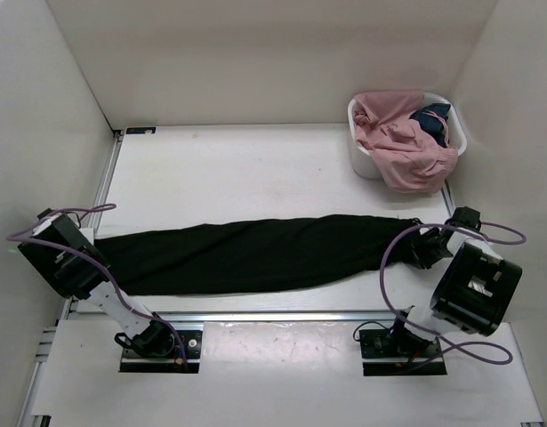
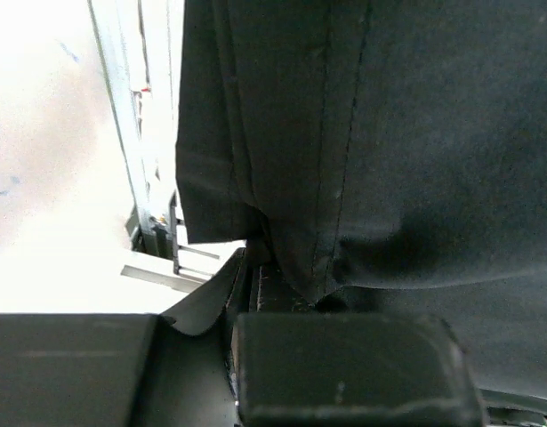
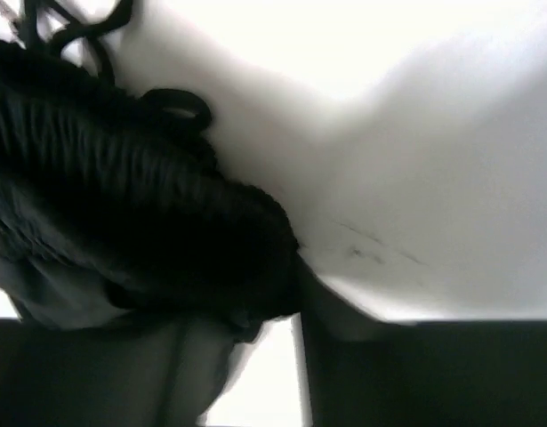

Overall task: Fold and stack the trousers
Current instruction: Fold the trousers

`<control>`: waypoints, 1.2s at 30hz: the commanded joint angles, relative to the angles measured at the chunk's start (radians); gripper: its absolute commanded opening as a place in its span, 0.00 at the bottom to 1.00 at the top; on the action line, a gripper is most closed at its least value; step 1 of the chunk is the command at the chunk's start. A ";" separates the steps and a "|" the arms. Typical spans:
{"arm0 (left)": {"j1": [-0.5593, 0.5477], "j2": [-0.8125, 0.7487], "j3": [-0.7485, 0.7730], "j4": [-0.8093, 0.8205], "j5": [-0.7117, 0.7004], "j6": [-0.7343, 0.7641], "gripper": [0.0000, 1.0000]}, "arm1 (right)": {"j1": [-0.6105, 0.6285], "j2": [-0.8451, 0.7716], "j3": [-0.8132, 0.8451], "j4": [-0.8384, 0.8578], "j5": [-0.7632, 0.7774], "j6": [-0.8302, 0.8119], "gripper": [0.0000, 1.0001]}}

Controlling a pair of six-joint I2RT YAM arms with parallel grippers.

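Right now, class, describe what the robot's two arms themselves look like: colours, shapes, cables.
The left arm and right arm are mostly black: boxy black housings, white links, small black bases. A lilac cable loops along each. In the wrist views the fingers are dark and blocky.

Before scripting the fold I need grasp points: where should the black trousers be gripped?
At both ends: leg hems from the left, gathered waistband from the right. The trousers lie stretched across the table, so end grips should keep them taut.
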State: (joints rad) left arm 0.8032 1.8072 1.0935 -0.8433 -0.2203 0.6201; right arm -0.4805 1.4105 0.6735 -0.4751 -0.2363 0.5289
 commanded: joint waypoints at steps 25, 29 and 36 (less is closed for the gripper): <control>-0.159 -0.037 0.258 -0.295 0.378 -0.049 0.62 | 0.355 -0.254 0.497 -0.416 0.767 -0.113 0.00; -0.245 -0.028 0.178 -0.219 0.388 -0.069 0.62 | 0.768 -0.257 0.573 -0.535 1.037 0.006 0.00; -0.337 0.058 0.155 -0.129 0.318 -0.123 0.58 | 1.450 0.103 0.774 -0.827 1.264 0.586 0.00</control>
State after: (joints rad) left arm 0.4740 1.8565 1.2495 -1.0317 0.1120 0.5224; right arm 0.8082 1.3884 1.3567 -1.0969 0.8448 0.8028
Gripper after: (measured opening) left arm 0.589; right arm 0.093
